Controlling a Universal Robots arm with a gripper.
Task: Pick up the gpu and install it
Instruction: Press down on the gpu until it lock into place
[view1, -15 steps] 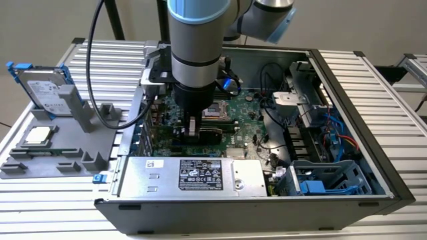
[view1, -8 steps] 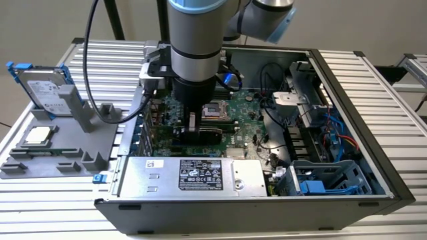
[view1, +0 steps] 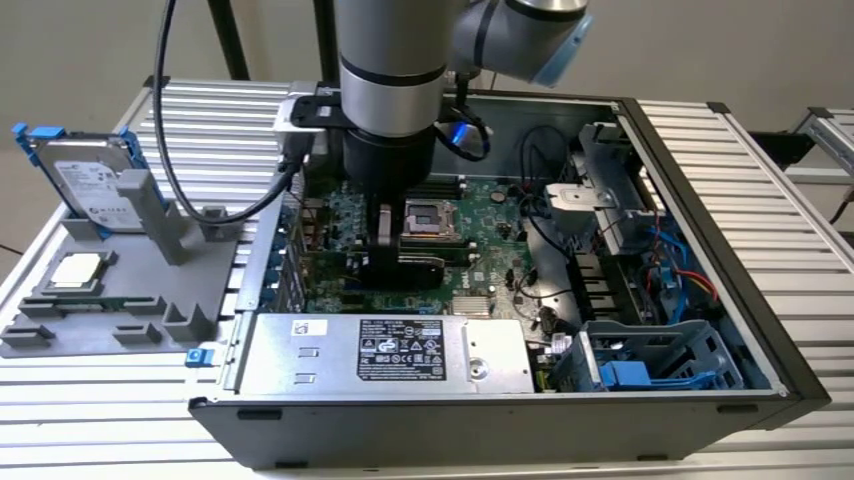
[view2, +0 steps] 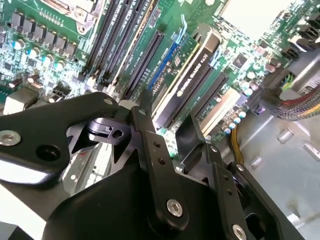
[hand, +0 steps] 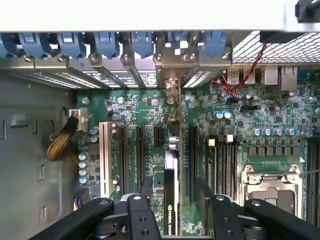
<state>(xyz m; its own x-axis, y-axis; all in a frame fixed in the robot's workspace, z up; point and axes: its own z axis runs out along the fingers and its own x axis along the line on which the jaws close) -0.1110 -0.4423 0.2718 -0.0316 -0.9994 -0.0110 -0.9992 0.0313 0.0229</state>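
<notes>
One ribbed metal tabletop (view1: 747, 150) under everything, seen in the exterior view. On it, a large open computer case (view1: 400, 440), lying on its side with the inside facing up. Down into the case from above, a thick grey arm (view1: 390, 70). Along the near wall of the case, a silver power supply (view1: 387, 350); beyond it, flat on the case floor, a green motherboard (view1: 501, 215). Outside the case, toward the exterior view's left, a grey tray (view1: 80, 335) with a blue-framed hard drive (view1: 87, 185) propped at its far end. Standing on edge in a motherboard slot, among the other long black slots, the gpu (hand: 170, 200) (view2: 192, 75), its end toward the blue-clipped bracket wall of the case. Straddling it in both wrist views, the gripper (hand: 172, 187) (view2: 168, 114): black fingers (hand: 148, 185) spread apart, one on either side of the card with a gap on each side, gripping nothing. Smallest, back on the tray's near part, a square silver CPU chip (view1: 74, 272).
</notes>
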